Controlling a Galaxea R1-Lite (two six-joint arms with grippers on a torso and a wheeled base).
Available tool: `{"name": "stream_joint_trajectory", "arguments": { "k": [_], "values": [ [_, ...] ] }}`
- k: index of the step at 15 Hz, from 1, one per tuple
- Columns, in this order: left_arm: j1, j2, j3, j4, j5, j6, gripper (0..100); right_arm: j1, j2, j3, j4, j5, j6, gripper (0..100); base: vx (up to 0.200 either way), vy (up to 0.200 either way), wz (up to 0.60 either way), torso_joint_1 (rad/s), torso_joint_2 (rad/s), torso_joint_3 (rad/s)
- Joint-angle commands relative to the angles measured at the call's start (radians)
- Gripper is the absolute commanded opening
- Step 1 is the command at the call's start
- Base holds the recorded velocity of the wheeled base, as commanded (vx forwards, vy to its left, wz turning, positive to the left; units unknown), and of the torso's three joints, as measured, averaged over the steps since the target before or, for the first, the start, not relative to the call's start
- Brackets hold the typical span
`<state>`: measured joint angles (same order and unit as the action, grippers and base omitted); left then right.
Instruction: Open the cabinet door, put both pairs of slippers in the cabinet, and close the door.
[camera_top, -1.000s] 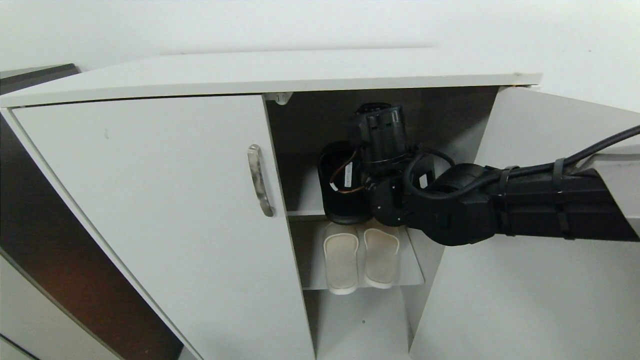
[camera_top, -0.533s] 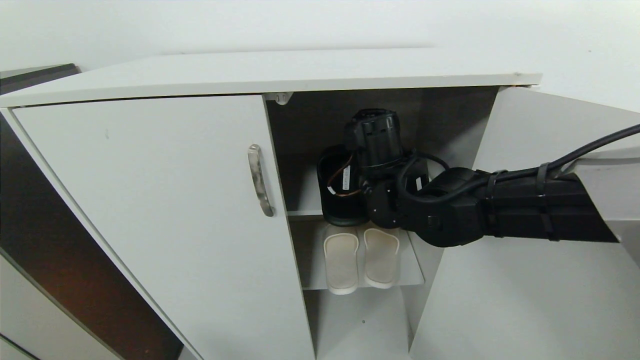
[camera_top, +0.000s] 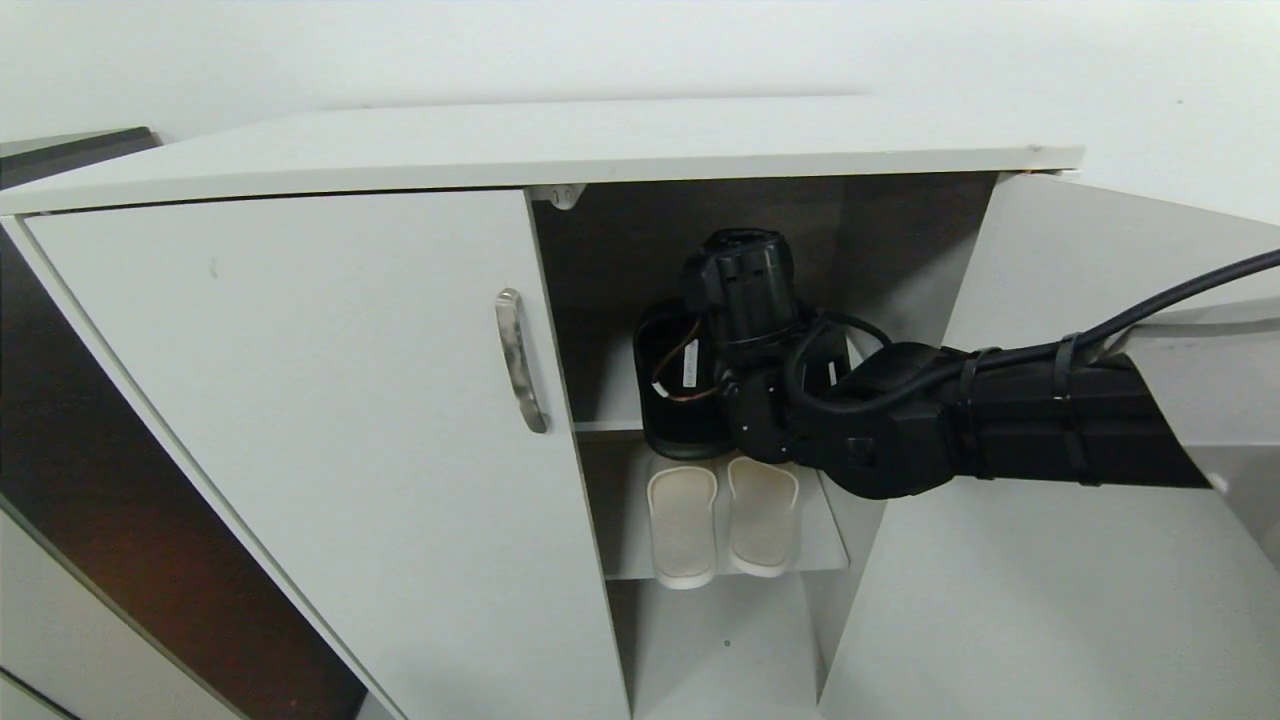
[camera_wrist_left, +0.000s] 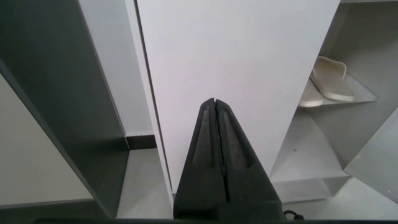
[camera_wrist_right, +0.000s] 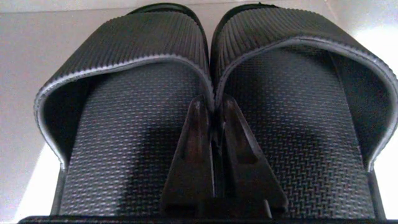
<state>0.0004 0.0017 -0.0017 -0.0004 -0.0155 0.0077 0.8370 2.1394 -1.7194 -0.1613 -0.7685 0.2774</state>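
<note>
The pair of black slippers (camera_top: 672, 400) is at the upper shelf (camera_top: 604, 426) inside the open right half of the cabinet (camera_top: 560, 140). My right gripper (camera_wrist_right: 213, 104) is shut on the two touching inner strap edges of the black slippers (camera_wrist_right: 137, 118). Whether their soles rest on the shelf I cannot tell. The white slippers (camera_top: 720, 520) lie side by side on the shelf below. They also appear as white slippers (camera_wrist_left: 326, 84) in the left wrist view. My left gripper (camera_wrist_left: 214, 104) is shut and empty, low in front of the closed left door (camera_wrist_left: 224, 56).
The left door (camera_top: 300, 420) with its metal handle (camera_top: 520, 360) is closed. The right door (camera_top: 1050, 580) is swung wide open beside my right arm. A lower compartment (camera_top: 720, 650) lies under the white slippers. Dark furniture (camera_top: 90, 400) stands to the left.
My right arm has moved down slightly, carrying the black slippers a little lower over the upper shelf. The white slippers and the doors have not moved.
</note>
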Motion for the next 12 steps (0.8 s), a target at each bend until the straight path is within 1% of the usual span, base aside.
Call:
{"name": "stream_joint_trajectory", "arguments": {
  "k": [1, 2, 9, 11, 12],
  "values": [
    [0.0, 0.0, 0.0, -0.001, 0.0, 0.0, 0, -0.003, 0.001, 0.001, 0.0, 0.0, 0.0, 0, 0.0, 0.0, 0.0, 0.0, 0.0, 0.0],
    [0.001, 0.0, 0.0, 0.0, 0.0, 0.0, 0, -0.003, 0.001, 0.001, 0.0, 0.0, 0.0, 100, 0.0, 0.0, 0.0, 0.0, 0.0, 0.0],
    [0.001, 0.0, 0.0, 0.0, 0.0, 0.0, 0, 0.01, -0.027, 0.014, 0.034, -0.002, 0.003, 100, 0.0, 0.0, 0.0, 0.0, 0.0, 0.0],
    [0.0, 0.0, 0.0, -0.001, 0.0, 0.0, 0, 0.033, -0.07, 0.067, 0.037, -0.006, 0.003, 100, 0.0, 0.0, 0.0, 0.0, 0.0, 0.0],
    [0.001, 0.0, 0.0, 0.0, 0.0, 0.0, 0, 0.053, -0.115, 0.124, 0.037, -0.011, 0.003, 100, 0.0, 0.0, 0.0, 0.0, 0.0, 0.0]
  ]
}}
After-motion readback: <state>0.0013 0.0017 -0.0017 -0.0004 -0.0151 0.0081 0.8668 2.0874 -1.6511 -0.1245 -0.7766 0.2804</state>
